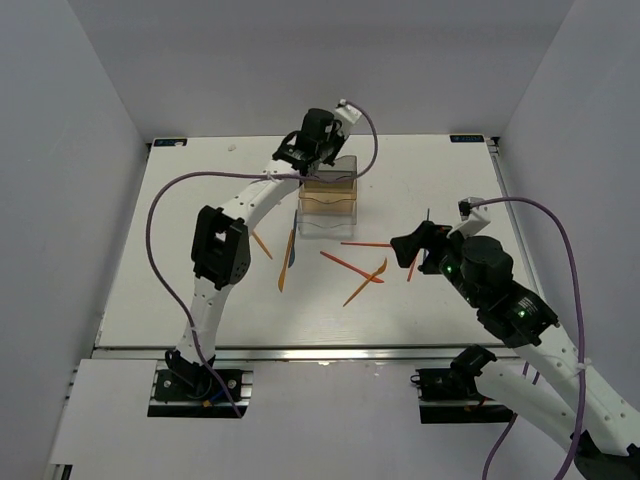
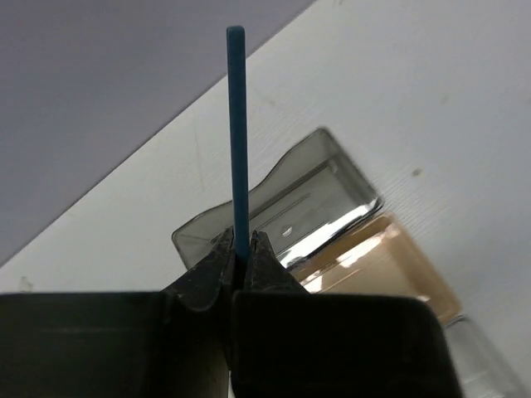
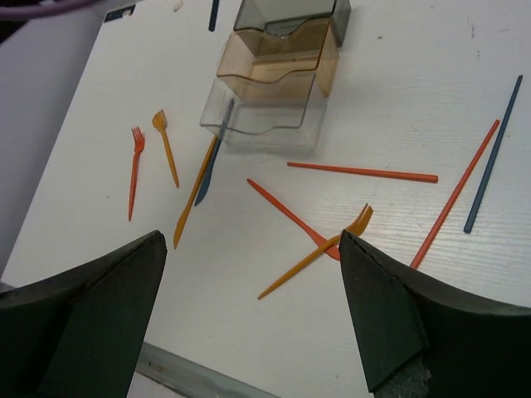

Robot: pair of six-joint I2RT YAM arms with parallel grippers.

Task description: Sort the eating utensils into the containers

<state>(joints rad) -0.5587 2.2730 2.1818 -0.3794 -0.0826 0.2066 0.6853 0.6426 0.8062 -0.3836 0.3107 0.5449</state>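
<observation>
The dark blue stick [image 2: 237,124] is clamped at one end in your left gripper [image 2: 238,249], its long axis running straight out from the fingertips. The smoky grey bin [image 2: 328,178] lies just below and ahead of it, with the amber bin [image 2: 390,265] beside. Your right gripper [image 3: 249,249] hangs spread apart, well away over the loose utensils [image 3: 361,172] on the counter [image 3: 415,99]. The drop looks to be the left arm's.

Overhead, two wrists; containers [image 1: 330,200] common.

White table [image 1: 200,200]: joined bins [image 1: 328,200], scattered utensils [image 3: 362,172].
</observation>
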